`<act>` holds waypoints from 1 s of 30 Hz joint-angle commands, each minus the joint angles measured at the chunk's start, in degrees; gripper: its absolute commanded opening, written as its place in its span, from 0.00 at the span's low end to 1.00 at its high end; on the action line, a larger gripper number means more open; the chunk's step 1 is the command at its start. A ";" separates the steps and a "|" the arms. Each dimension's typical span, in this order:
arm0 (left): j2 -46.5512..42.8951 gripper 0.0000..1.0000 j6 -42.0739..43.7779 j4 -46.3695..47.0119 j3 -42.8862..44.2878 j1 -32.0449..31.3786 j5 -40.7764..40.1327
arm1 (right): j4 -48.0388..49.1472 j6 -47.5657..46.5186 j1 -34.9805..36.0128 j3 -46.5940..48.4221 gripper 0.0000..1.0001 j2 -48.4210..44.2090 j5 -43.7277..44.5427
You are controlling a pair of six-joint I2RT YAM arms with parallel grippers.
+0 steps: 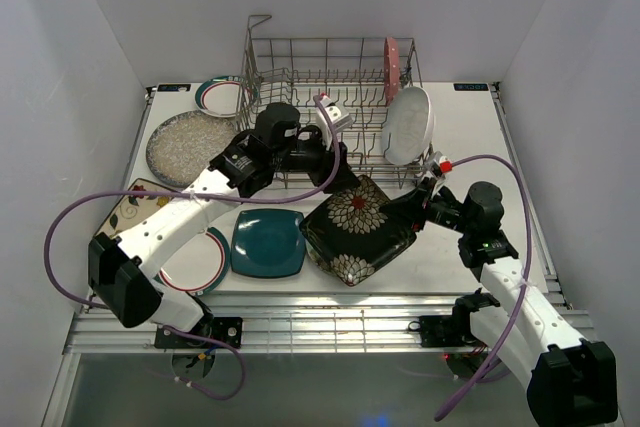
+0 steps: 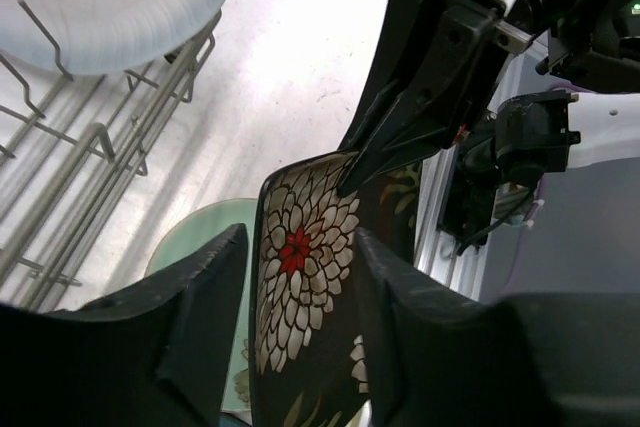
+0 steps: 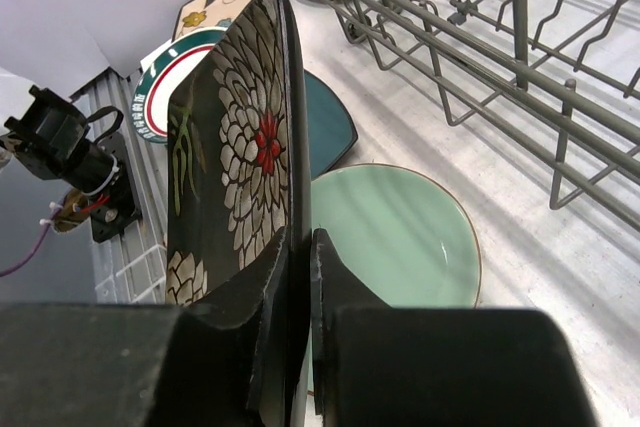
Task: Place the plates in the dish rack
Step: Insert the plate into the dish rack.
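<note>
The black floral square plate (image 1: 358, 227) is tilted up off the table in front of the dish rack (image 1: 300, 67). My right gripper (image 1: 418, 197) is shut on its right rim; the right wrist view (image 3: 300, 237) shows the plate (image 3: 235, 147) on edge between the fingers. My left gripper (image 1: 340, 175) is open at the plate's far corner, and its fingers straddle the plate (image 2: 300, 277) in the left wrist view (image 2: 302, 237). The mint round plate (image 3: 400, 237) lies on the table under it. The pink scalloped plate (image 1: 391, 59) and white oval plate (image 1: 410, 125) stand in the rack.
A teal square plate (image 1: 268, 244) lies left of the black one. A rimmed plate (image 1: 195, 265), a cream flowered square plate (image 1: 135, 202), a speckled grey plate (image 1: 190, 145) and a second rimmed plate (image 1: 222, 97) lie along the left side.
</note>
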 commanded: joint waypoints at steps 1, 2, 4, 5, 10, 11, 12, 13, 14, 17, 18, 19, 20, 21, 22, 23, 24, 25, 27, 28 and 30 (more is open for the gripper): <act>-4.38 0.61 -0.08 1.85 1.79 0.27 0.80 | 5.95 4.49 0.21 2.59 0.08 -0.78 -0.22; -4.82 0.64 0.10 2.11 1.61 0.27 0.63 | 6.12 4.76 0.21 2.68 0.08 -0.86 -0.31; -6.31 0.74 0.18 2.99 0.56 0.27 -0.86 | 7.00 5.98 0.13 2.50 0.08 -1.48 -0.23; -7.01 0.77 0.19 3.43 0.21 0.27 -1.65 | 7.18 6.42 0.21 2.42 0.08 -1.74 -0.05; -13.16 0.79 0.19 10.10 -5.84 0.27 -9.12 | 7.79 9.67 0.21 3.12 0.08 -2.88 4.06; -15.96 0.80 0.27 11.85 -7.25 0.27 -12.53 | 7.45 10.72 0.21 3.21 0.08 -2.97 5.04; -17.38 0.81 0.53 15.26 -8.75 0.27 -14.21 | 7.18 11.17 0.13 3.38 0.08 -2.97 6.01; -18.61 0.82 0.62 16.78 -10.07 0.27 -15.71 | 7.01 11.61 0.21 3.56 0.08 -3.15 6.89; -20.71 0.82 0.80 18.10 -12.17 0.27 -18.33 | 7.00 12.05 0.30 3.82 0.08 -3.24 8.03; -22.05 0.83 1.33 20.04 -13.42 0.27 -20.29 | 6.65 13.46 0.56 5.31 0.08 -3.15 9.70; -22.22 0.83 1.59 20.13 -13.51 0.27 -20.82 | 5.96 13.90 0.56 5.84 0.08 -2.98 10.23; -22.14 0.83 1.77 20.22 -13.60 0.36 -21.08 | 5.60 14.16 0.65 6.54 0.08 -2.89 11.11; -22.23 0.83 1.85 20.48 -13.77 0.27 -21.43 | 5.34 14.34 0.74 8.11 0.08 -2.71 11.46; -22.31 0.83 1.94 21.09 -14.29 0.27 -22.22 | 4.64 14.51 0.74 9.09 0.08 -2.45 11.64; -22.40 0.83 2.03 21.27 -14.65 0.27 -22.40 | 4.37 15.04 0.83 10.05 0.08 -1.75 11.82; -22.49 0.83 2.47 21.19 -15.00 0.27 -22.58 | 4.19 15.30 0.83 12.15 0.08 -1.22 12.43; -22.58 0.84 2.64 23.10 -15.52 0.27 -22.75 | 3.84 15.65 0.83 13.30 0.08 -0.78 12.78; -22.66 0.83 2.82 23.47 -15.88 0.27 -22.76 | 3.75 16.01 0.91 14.36 0.08 0.44 13.31; -22.84 0.85 3.35 24.78 -16.84 0.27 -23.10 | 3.14 17.06 1.00 17.77 0.08 1.94 16.46; -23.02 0.86 3.44 25.31 -17.72 0.27 -23.72 | 2.88 17.41 1.00 18.93 0.08 3.86 17.43; -23.19 0.87 3.96 26.72 -18.51 0.27 -24.33 | 2.26 18.11 1.09 22.87 0.08 6.50 19.81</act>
